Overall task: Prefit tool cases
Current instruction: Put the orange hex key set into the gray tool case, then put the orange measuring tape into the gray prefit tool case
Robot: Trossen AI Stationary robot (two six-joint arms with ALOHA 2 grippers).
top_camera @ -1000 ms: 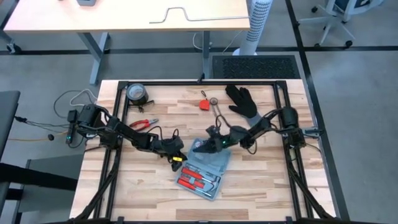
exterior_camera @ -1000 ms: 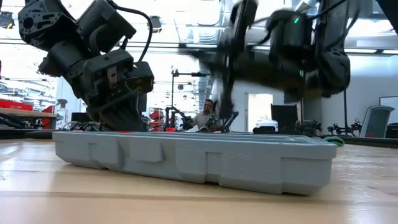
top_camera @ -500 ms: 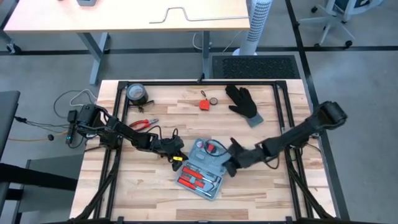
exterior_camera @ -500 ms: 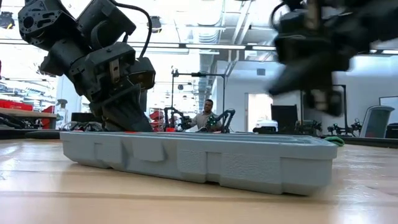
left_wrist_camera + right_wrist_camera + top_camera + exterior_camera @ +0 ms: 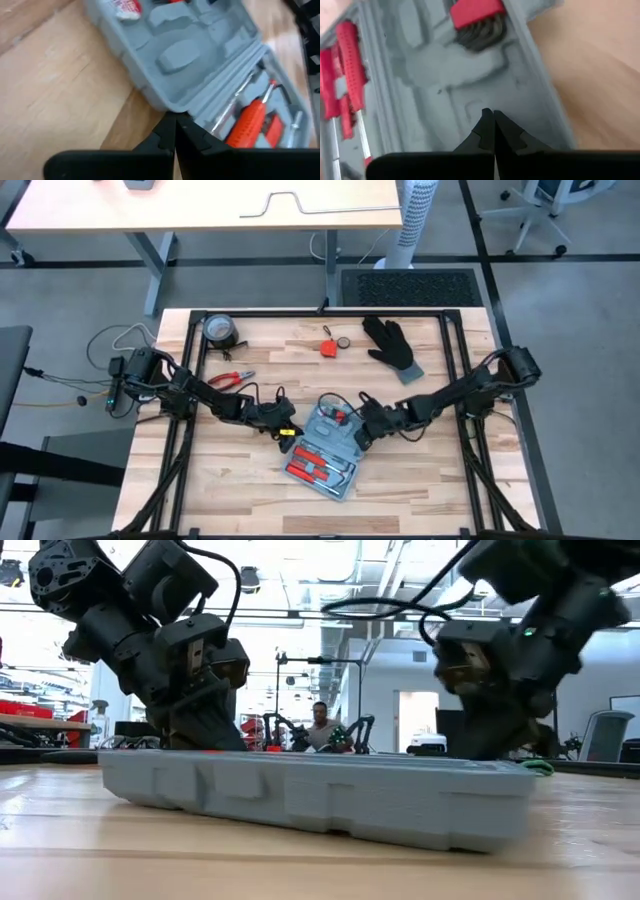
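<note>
Evidently the open tool case (image 5: 328, 445) is stiff, light, slippery plastic; best gripped at its rim, while left gripper (image 5: 175, 131) and right gripper (image 5: 493, 126) are both pinched together, empty.

Overhead camera looking straight down on my whole desk (image 5: 250, 480), low camera level at desk height, close to the open tool case (image 5: 320, 795), my wrist cameras hovering close over that same case

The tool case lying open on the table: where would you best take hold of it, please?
Probably grip the tool case by its raised outer wall, from above and from the edge nearest the right gripper. It lies flat and open, so only the thin upright rim fits between fingers.
</note>
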